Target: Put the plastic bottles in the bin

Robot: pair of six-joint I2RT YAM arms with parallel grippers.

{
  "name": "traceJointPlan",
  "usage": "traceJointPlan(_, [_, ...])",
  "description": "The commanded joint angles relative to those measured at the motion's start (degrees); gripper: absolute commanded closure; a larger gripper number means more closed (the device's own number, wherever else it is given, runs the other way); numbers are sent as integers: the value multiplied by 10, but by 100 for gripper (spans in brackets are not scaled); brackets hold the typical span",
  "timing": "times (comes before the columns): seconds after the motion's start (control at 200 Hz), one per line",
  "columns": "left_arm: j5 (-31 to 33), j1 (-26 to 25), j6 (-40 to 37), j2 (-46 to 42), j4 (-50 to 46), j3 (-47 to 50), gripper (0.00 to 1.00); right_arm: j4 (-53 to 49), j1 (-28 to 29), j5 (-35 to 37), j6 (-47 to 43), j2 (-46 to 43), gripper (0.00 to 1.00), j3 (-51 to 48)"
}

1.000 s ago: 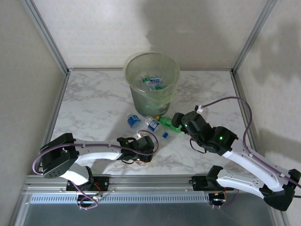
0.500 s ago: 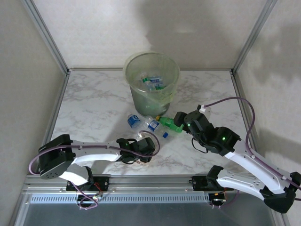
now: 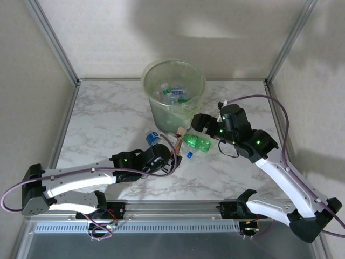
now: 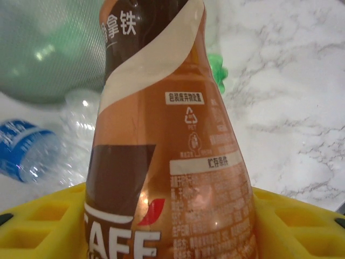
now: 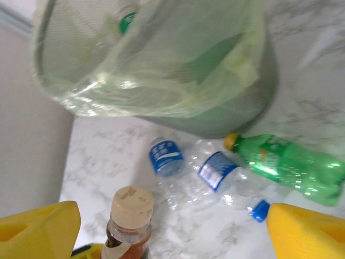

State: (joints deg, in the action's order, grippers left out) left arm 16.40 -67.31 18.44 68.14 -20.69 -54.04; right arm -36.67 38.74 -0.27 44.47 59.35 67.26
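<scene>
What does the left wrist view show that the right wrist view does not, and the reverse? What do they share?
Left wrist, not right: the printed text on the label of the brown plastic coffee bottle, which the left gripper clamps. Right wrist, not left: that bottle's beige cap, the open rim of the round pale-green translucent bin with its clear liner bag, and a green-capped bottle inside. Both: the brown bottle, the bin, a clear plastic bottle with a blue label, the white marble table.

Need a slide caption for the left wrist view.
Left end effector grips a brown coffee bottle, bin behind.
</scene>
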Motion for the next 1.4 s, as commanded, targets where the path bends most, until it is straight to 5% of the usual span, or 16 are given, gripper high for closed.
traceJointPlan(0.0, [35, -3, -80, -12, 0, -22, 51, 36, -6, -116, -36, 7, 10, 15])
traceJointPlan(0.275, [24, -3, -126, -29, 9, -34, 51, 81, -9, -183, -25, 23, 15, -17])
traceJointPlan(0.901, [10, -3, -162, -51, 23, -35, 50, 120, -9, -209, -9, 42, 34, -50])
traceJointPlan(1.212, [-6, -3, -170, -52, 21, -35, 50, 144, -9, -214, -3, 48, 29, -46])
traceJointPlan(1.397, [-6, 2, -167, -52, 17, -40, 49, 150, -9, -221, -4, 57, 40, -41])
